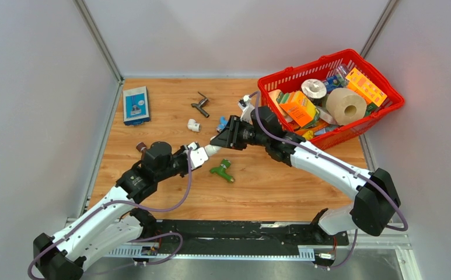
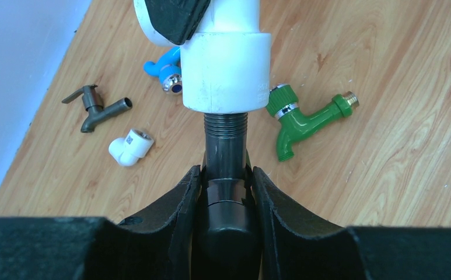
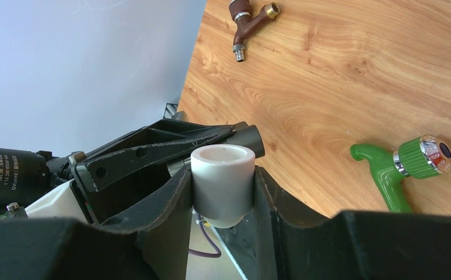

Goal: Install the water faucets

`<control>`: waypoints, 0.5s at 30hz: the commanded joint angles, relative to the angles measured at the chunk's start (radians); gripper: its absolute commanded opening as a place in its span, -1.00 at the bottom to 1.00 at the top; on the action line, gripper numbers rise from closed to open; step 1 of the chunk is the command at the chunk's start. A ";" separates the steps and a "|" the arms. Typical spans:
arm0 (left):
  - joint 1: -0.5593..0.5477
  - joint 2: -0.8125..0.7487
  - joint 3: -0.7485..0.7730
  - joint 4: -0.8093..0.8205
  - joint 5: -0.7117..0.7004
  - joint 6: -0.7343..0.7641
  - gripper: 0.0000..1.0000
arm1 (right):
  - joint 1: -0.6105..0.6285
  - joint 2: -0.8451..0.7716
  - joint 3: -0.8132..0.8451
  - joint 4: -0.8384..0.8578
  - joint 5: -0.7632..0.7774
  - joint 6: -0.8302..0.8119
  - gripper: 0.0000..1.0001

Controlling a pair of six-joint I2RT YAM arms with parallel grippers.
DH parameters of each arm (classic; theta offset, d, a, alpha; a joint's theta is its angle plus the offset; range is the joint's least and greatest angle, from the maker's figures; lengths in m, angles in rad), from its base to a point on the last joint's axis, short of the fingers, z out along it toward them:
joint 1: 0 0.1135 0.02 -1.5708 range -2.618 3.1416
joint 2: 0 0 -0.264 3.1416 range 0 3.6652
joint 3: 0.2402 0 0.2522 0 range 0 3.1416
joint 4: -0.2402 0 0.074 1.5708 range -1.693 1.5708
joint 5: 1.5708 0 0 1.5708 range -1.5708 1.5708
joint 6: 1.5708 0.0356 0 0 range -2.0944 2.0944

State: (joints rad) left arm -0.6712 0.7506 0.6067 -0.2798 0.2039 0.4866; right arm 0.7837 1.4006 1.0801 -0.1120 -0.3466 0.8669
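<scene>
My left gripper is shut on a black faucet body. Its threaded end sits in the socket of a white elbow fitting, with some threads showing below the rim. My right gripper is shut on that fitting and holds it above the table. A green faucet lies just below the grippers. A blue-handled faucet and a dark-grey lever faucet lie farther back.
A second white elbow lies near the dark-grey faucet. A brown faucet lies left of the left wrist. A blue box sits at the back left. A red basket full of packages stands at the back right.
</scene>
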 commanded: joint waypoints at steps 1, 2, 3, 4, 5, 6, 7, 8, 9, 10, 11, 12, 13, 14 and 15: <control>-0.008 -0.031 0.034 0.228 0.000 0.027 -1.00 | 0.055 0.009 0.027 -0.018 -0.115 0.050 -0.36; -0.007 -0.031 0.034 0.229 -0.001 0.026 -1.00 | 0.055 0.006 0.030 -0.018 -0.117 0.047 -0.29; -0.008 -0.031 0.031 0.229 -0.004 0.024 -1.00 | 0.055 0.005 0.029 -0.018 -0.117 0.044 -0.24; -0.008 -0.033 0.031 0.228 -0.008 0.023 -1.00 | 0.054 0.000 0.027 -0.018 -0.118 0.043 -0.17; -0.008 -0.031 0.031 0.228 -0.009 0.021 -1.00 | 0.054 -0.005 0.024 -0.018 -0.117 0.041 -0.12; -0.008 -0.031 0.031 0.229 -0.014 0.021 -1.00 | 0.054 -0.008 0.021 -0.018 -0.118 0.040 -0.09; -0.008 -0.030 0.031 0.229 -0.015 0.020 -1.00 | 0.052 -0.011 0.020 -0.018 -0.120 0.035 -0.06; -0.008 -0.031 0.031 0.231 -0.017 0.020 -1.00 | 0.052 -0.014 0.017 -0.018 -0.121 0.034 0.00; -0.008 -0.028 0.031 0.231 -0.018 0.020 -1.00 | 0.049 -0.015 0.014 -0.018 -0.126 0.034 0.04; -0.008 -0.027 0.030 0.231 -0.018 0.018 -1.00 | 0.051 -0.017 0.012 -0.018 -0.127 0.034 0.04; -0.008 -0.025 0.031 0.231 -0.018 0.018 -1.00 | 0.048 -0.021 0.012 -0.018 -0.127 0.031 0.01; -0.008 -0.023 0.031 0.228 -0.018 0.018 -1.00 | 0.048 -0.026 0.011 -0.018 -0.123 0.027 -0.03; -0.008 -0.022 0.031 0.229 -0.018 0.018 -1.00 | 0.043 -0.032 0.011 -0.018 -0.121 0.026 -0.04; -0.008 -0.020 0.031 0.229 -0.020 0.018 -1.00 | 0.039 -0.037 0.009 -0.018 -0.120 0.024 -0.04; -0.008 -0.017 0.033 0.226 -0.018 0.020 -1.00 | 0.034 -0.043 0.010 -0.018 -0.123 0.020 -0.08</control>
State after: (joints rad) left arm -0.6746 0.7437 0.6025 -0.1818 0.1864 0.4885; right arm 0.8272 1.4010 1.0801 -0.1280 -0.4309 0.8711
